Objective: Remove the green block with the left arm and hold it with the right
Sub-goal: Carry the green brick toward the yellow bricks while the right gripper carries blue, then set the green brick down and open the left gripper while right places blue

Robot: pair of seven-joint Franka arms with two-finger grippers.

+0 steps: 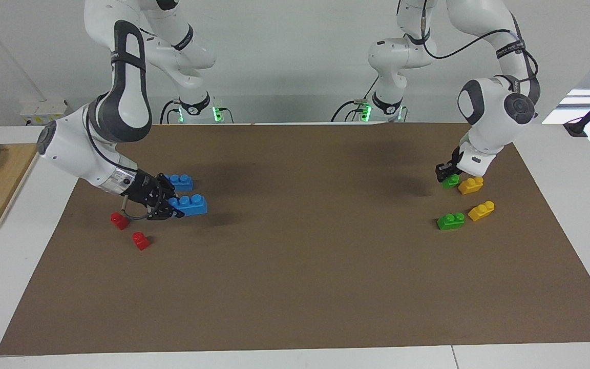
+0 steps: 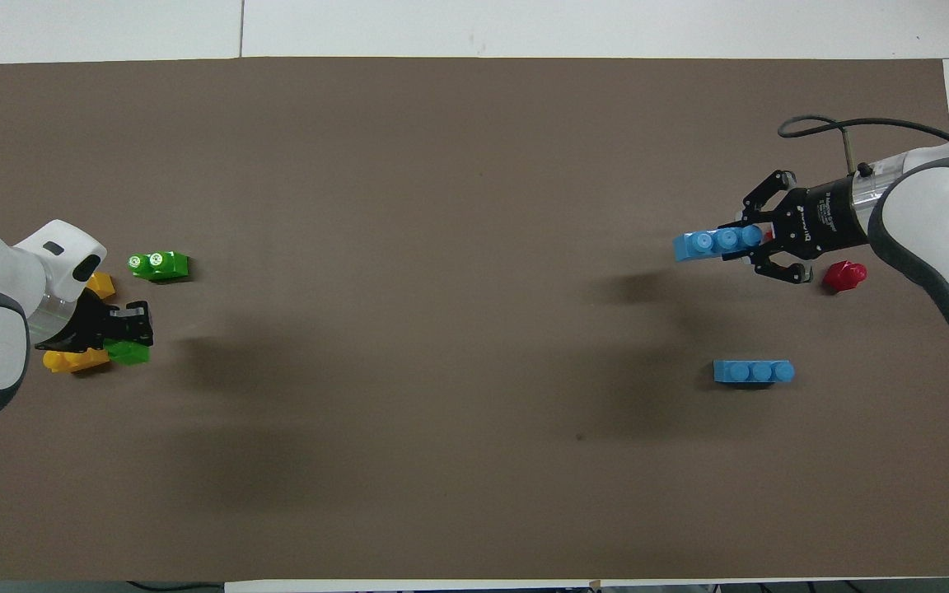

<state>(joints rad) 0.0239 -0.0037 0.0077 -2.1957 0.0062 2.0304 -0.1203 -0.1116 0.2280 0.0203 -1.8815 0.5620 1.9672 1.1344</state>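
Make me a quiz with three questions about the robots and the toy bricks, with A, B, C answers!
1. Where is the left gripper?
A. at a green block beside a yellow brick
B. over the red bricks
C. raised over the middle of the mat

2. How many green blocks are there?
A. one
B. two
C. four

3. What does the right gripper hold?
A. nothing
B. a red brick
C. a blue brick

Answers: 1 A, its fingers hold that block raised. 2 B, the other green block lies farther from the robots. 3 C, the fingers clamp the blue brick's end.
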